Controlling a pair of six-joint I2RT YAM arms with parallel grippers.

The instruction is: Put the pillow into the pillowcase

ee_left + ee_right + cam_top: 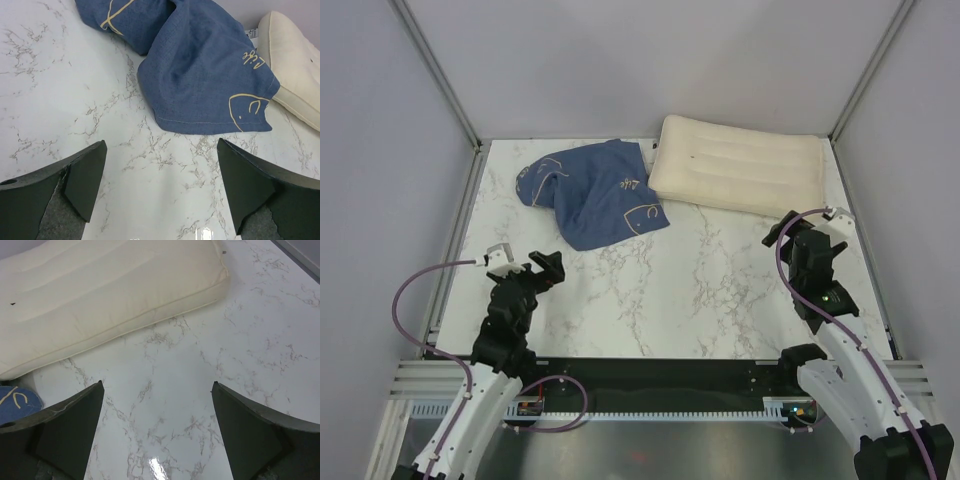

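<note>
Judging this as the very start: nothing gripped, nothing yet inside anything.

Holding both claws wide and empty. Hovering the left gripper (525, 262) over bare marble in the lower left of the overhead frame, and the right gripper (810, 225) at the right, mid-height.

Finding the pillowcase (595, 195) lying crumpled and folded over itself in the upper centre-left, up and to the right of the left claw, and so nearer to that arm. Seeing, in the left wrist view, a stitched hem running along the near edge of the cloth, facing the fingers. Not managing to tell whether that is the open mouth.

Finding the pillow (740, 165) lying flat in the upper right, with its long axis running across the frame and dipping slightly rightward. Placing it up and to the left of the right claw, nearer to that arm. Seeing its left end just beside the case, without telling whether touching.

Working on a glossy white marbled table (700, 300), probably letting fabric slide. Being boxed in by pale grey walls (650, 60) on three sides, close behind the pillow, leaving little room beyond it.
</note>
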